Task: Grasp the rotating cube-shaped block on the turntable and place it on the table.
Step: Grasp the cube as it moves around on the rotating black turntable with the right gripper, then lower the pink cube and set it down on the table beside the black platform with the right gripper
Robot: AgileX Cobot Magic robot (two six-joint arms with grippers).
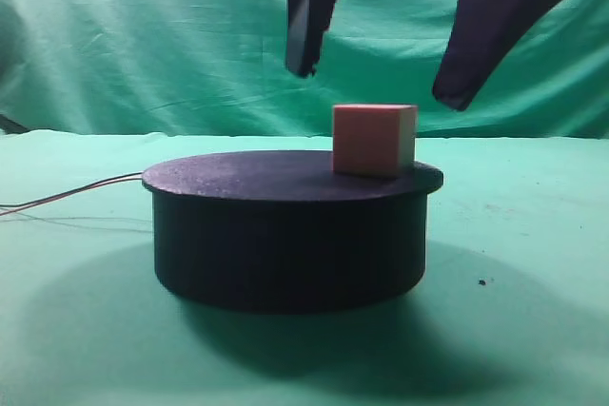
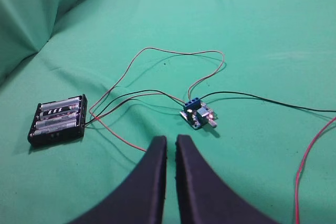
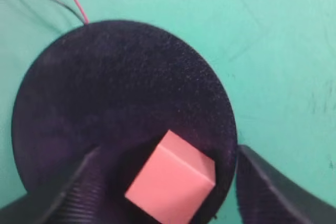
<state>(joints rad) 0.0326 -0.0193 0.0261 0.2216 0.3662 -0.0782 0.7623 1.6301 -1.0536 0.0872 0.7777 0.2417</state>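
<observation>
The cube-shaped block sat upright near the right rim of the turntable, clear space around it. The right end effector hung above it, spread wide, fingers apart from its faces. The left end effector was nearly closed and empty over the table, beside a battery holder.

cube-shaped block corner — cropped, wires cropped
</observation>
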